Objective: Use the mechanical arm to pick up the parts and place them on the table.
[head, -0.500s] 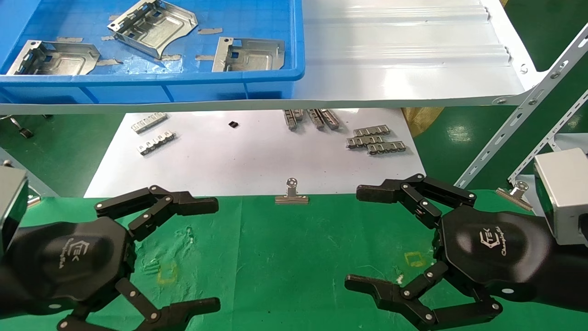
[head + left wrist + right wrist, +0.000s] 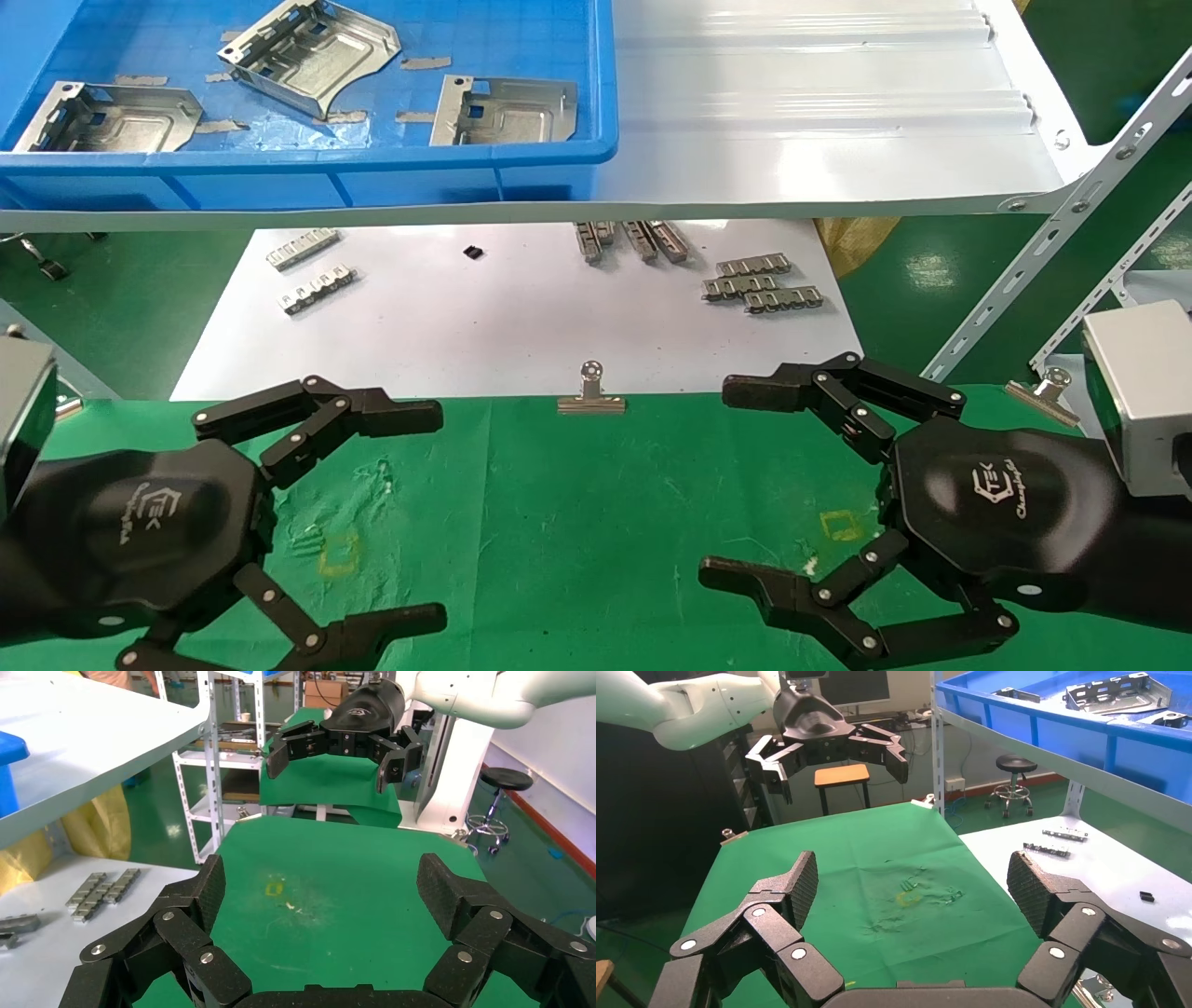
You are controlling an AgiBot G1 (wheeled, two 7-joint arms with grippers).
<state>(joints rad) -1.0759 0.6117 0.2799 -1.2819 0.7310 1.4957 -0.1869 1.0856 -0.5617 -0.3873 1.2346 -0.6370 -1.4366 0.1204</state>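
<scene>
Three silvery sheet-metal parts lie in the blue bin on the shelf: one at the left [image 2: 112, 116], one tilted in the middle [image 2: 312, 54] and one at the right [image 2: 503, 110]; some also show in the right wrist view [image 2: 1119, 691]. Both mechanical arms hover high over the green table [image 2: 577, 503], in front of the bin. My left gripper [image 2: 438, 514] [image 2: 321, 888] is open and empty over a yellow square [image 2: 274, 888]. On the other side, my right gripper [image 2: 715, 480] [image 2: 912, 881] is open too, with only cloth between its fingers.
The blue bin [image 2: 372, 177] sits on a glossy white shelf [image 2: 819, 121] overhanging a white sheet [image 2: 484, 317] with toothed strips [image 2: 759, 284]. Binder clips [image 2: 590, 396] [image 2: 1043, 387] hold the cloth's far edge. A slanted perforated brace [image 2: 1052, 242] stands at the right.
</scene>
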